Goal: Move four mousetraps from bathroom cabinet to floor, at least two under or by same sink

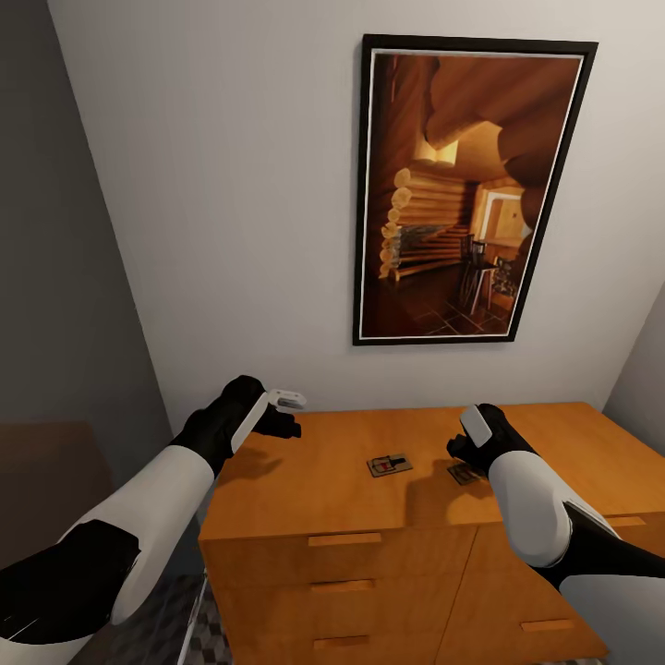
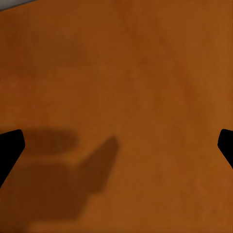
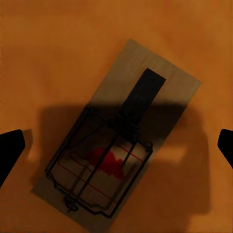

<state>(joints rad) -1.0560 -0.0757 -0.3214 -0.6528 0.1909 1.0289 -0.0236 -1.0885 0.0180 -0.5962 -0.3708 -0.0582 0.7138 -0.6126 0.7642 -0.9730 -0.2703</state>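
The orange-brown cabinet point(image 1: 314, 480) stands against the wall, drawers shut. One mousetrap point(image 1: 389, 465) lies flat in the middle of its top. Another mousetrap point(image 1: 461, 476) peeks out from under my right gripper point(image 1: 460, 460), which hovers just above it. In the right wrist view this mousetrap point(image 3: 121, 136) lies between the black fingertips point(image 3: 9, 148), which stand wide apart and touch nothing. My left gripper point(image 1: 288, 414) hangs open over the cabinet's back left corner. The left wrist view has bare cabinet top point(image 2: 126, 73) below the left gripper point(image 2: 116, 148) and its shadow.
A large framed picture point(image 1: 471, 189) hangs on the white wall above the cabinet. A grey wall closes the left side. Drawer fronts with bar handles point(image 1: 344, 538) face me. A strip of patterned floor point(image 1: 175, 628) shows at the cabinet's lower left.
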